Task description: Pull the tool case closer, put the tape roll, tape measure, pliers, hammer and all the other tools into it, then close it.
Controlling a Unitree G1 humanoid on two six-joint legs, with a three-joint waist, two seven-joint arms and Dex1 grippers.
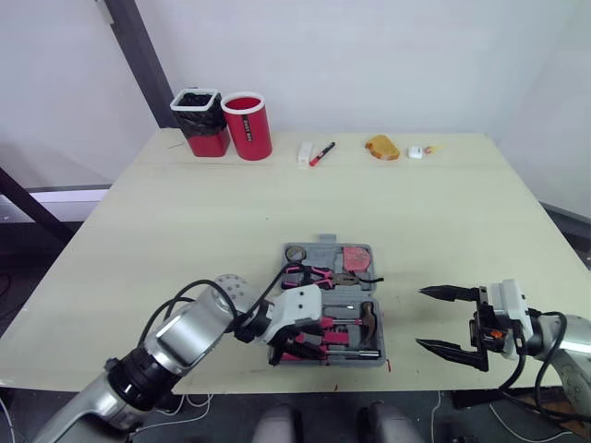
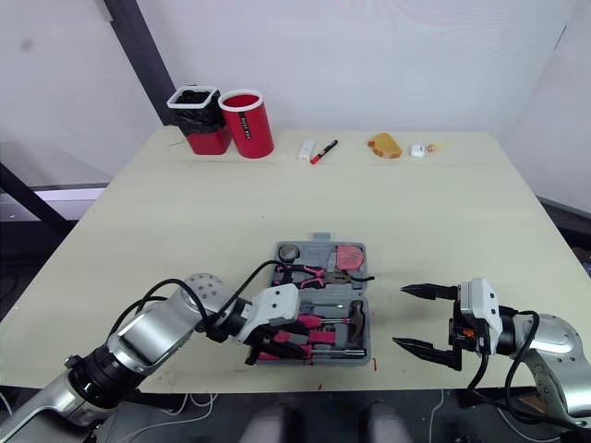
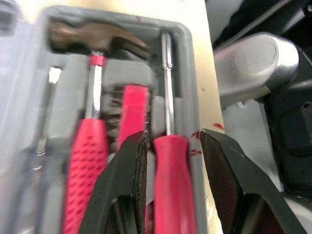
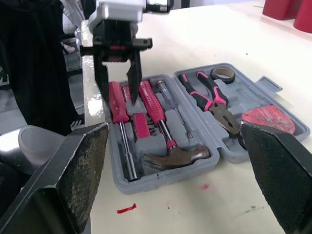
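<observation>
tool case [image 4: 161,181] near, unclosed | hammer [image 4: 178,156], pliers [image 4: 214,100] inside | left end effector [image 3: 173,139] open astride screwdriver [image 3: 173,195] | right end effector [image 1: 422,317] open | remaining: closing

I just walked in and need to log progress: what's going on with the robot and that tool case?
The tool case lies open on the table, near the robot's edge. The hammer, pliers and tape roll sit in their slots. The left gripper is down over the case, its open fingers either side of a red-handled screwdriver. The right gripper hovers open beside the case, holding nothing. The case is not yet closed.
</observation>
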